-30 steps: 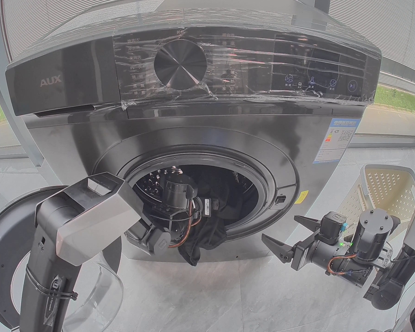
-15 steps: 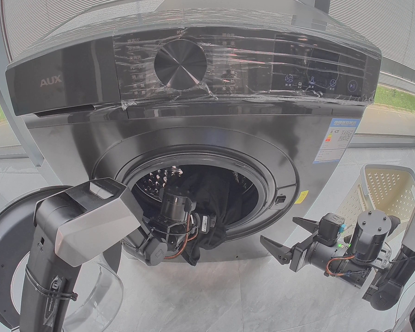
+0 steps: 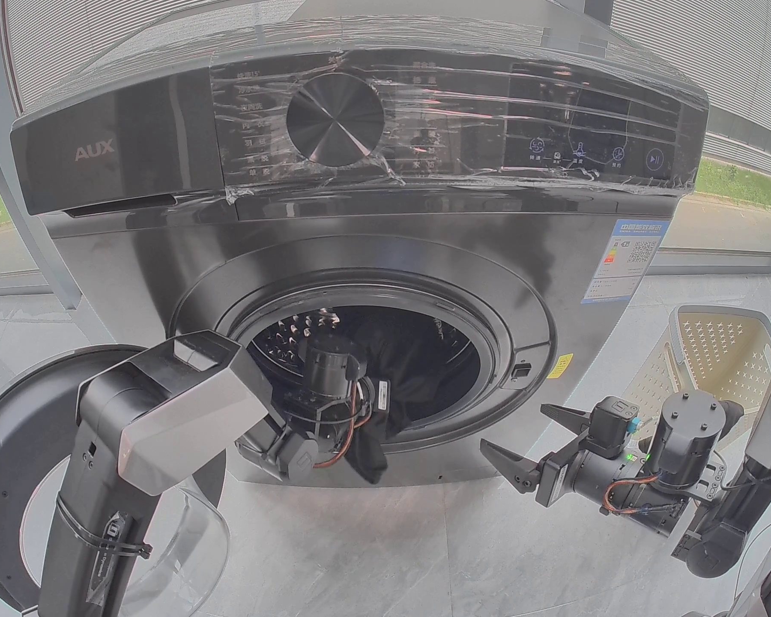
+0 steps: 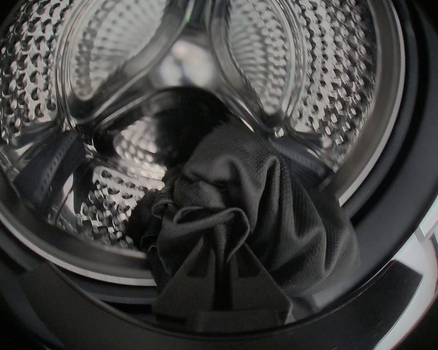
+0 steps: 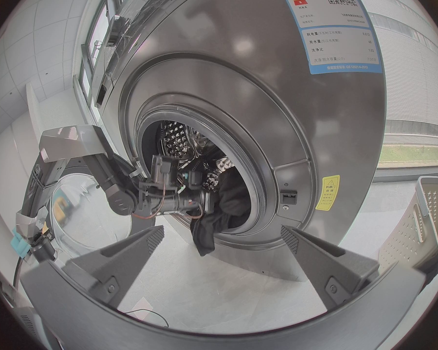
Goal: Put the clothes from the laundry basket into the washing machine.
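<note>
The grey front-loading washing machine (image 3: pixel 360 242) stands with its round drum mouth (image 3: pixel 467 349) open. A black garment (image 3: pixel 407 366) lies across the lower lip, part inside the steel drum (image 4: pixel 131 74) and a fold hanging out over the front (image 3: pixel 370 460). My left gripper (image 3: pixel 396 396) is at the mouth's lower left, shut on this garment (image 4: pixel 258 205), with cloth bunched over its fingertips (image 4: pixel 199 273). My right gripper (image 3: pixel 522 432) hovers open in front of the machine's lower right, holding nothing, its fingers (image 5: pixel 126 258) spread wide. The cream laundry basket (image 3: pixel 720 344) stands at the right, its inside hidden.
The washer's glass door (image 3: pixel 8 439) is swung open at the left, beside my left arm. Pale tiled floor (image 3: pixel 420 542) spreads out in front of the machine. Windows and a wall lie behind the machine and basket (image 5: pixel 433 219).
My left gripper has just closed on the garment; about as much cloth hangs outside as before. The right gripper drifted slightly left and down.
</note>
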